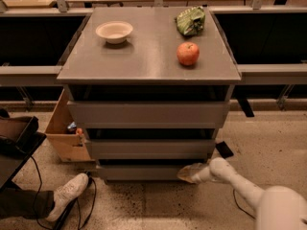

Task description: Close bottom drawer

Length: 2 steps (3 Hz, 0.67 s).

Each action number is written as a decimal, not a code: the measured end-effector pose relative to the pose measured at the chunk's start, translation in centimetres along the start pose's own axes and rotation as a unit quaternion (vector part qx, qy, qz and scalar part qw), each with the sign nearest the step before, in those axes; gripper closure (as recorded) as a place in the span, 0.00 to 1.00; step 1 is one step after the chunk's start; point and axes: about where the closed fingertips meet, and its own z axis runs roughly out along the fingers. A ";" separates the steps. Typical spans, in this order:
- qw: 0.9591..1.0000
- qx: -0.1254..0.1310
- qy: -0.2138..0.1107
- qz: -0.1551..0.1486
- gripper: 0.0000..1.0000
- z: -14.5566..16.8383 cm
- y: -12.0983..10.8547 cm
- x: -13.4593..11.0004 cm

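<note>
Cabinet: grey cabinet (pixel 148 56) with three drawer fronts stacked under a flat top, on a speckled floor.
Robot arm: white arm (pixel 240 186) reaching in low from the bottom right.
Cardboard box: open box (pixel 64 143) on the floor against the cabinet's left side.
Bottom drawer: the bottom drawer (pixel 139 172) is the lowest, slimmest front, just above the floor.
Shoe: white shoe (pixel 67 194) at lower left.
Gripper: the gripper (pixel 189 173) sits against the drawer front's right end; whether it is released or clenched cannot be told.
Bowl: pale bowl (pixel 114 31), top left.
Bag: green bag (pixel 190 21), top right.
Apple: red apple (pixel 188 53) near the bag.
</note>
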 end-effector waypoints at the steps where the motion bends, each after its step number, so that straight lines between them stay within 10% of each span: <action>1: 0.991 0.095 0.092 -0.020 1.00 -11.1 -4.2 3.9; 2: 0.970 0.150 0.173 -0.081 1.00 -18.7 -7.1 3.6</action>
